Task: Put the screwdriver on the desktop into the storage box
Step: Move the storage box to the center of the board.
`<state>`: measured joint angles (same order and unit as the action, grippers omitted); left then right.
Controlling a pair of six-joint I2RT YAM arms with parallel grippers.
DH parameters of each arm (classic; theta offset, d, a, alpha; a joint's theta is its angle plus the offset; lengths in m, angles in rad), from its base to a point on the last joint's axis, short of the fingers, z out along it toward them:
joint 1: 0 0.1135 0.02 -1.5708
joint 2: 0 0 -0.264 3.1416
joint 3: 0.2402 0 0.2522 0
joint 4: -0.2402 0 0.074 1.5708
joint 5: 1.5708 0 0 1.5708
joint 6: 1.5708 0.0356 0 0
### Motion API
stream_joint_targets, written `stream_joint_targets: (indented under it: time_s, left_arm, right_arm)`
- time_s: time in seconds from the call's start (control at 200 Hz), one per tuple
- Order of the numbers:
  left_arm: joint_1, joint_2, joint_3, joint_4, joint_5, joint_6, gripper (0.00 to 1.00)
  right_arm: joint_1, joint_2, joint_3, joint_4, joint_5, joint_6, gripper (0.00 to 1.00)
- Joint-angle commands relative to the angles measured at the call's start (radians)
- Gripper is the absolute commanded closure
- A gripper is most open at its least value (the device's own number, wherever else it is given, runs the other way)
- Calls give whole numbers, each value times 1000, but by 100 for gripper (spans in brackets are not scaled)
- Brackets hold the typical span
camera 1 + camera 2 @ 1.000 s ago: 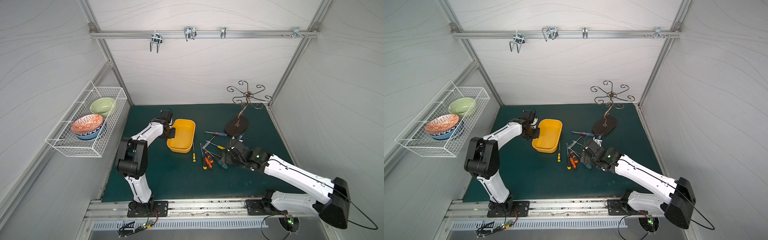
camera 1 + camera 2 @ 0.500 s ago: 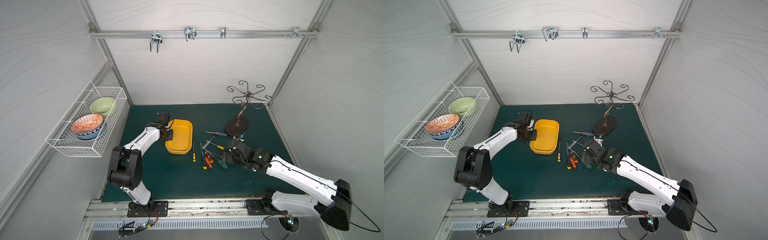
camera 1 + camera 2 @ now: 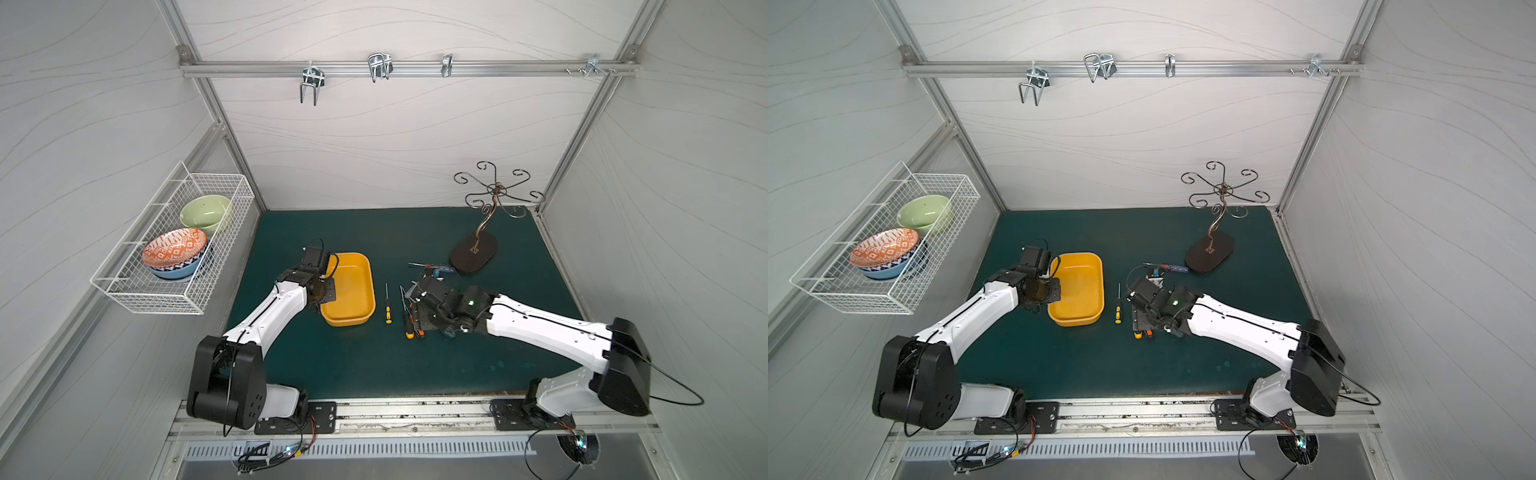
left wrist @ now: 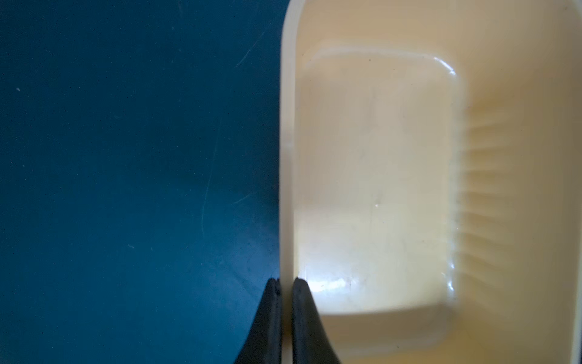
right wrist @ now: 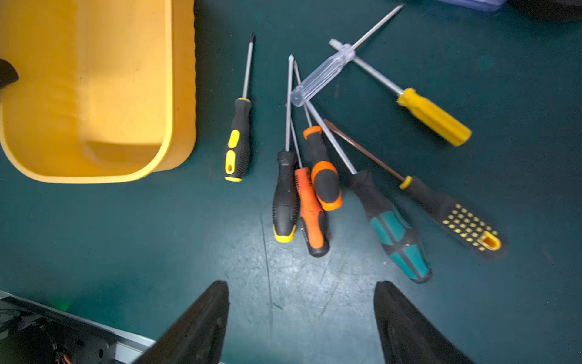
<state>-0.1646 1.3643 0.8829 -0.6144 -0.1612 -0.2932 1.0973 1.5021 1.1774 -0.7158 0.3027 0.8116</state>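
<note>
Nothing is stowed yet: your storage box sits empty on the desk, its rim pinched by the left fingers. The screwdrivers all lie on the desk nearby, and the right fingers hang spread and empty over them.

In both top views the camera looks steeply down from high above the front edge, far off, with the whole tabletop filling the lower middle of the frame. The left wrist camera hangs close over the storage box rim at the left pincer. The right wrist camera, farther up, faces down on the screwdrivers and shares the storage box.
</note>
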Motion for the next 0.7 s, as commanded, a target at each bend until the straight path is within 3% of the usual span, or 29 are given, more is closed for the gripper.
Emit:
stream_joint_targets:
  time_s: [0.0, 0.125, 0.27, 0.405, 0.69]
  left_arm:
    - [15, -34, -14, 0, -3, -45, 100]
    - [20, -28, -16, -3, 22, -48, 100]
    - [29, -41, -18, -6, 24, -49, 65]
    - [58, -108, -13, -16, 19, -58, 45]
    - [76, -319, -53, -27, -40, -150, 44]
  right_arm:
    - [26, 90, 81, -40, -20, -15, 32]
    - [39, 198, 168, -48, -36, -19, 34]
    - [39, 298, 254, -59, -52, -23, 35]
    - [34, 377, 327, -85, -52, -23, 39]
    - [13, 519, 448, -125, -45, -8, 43]
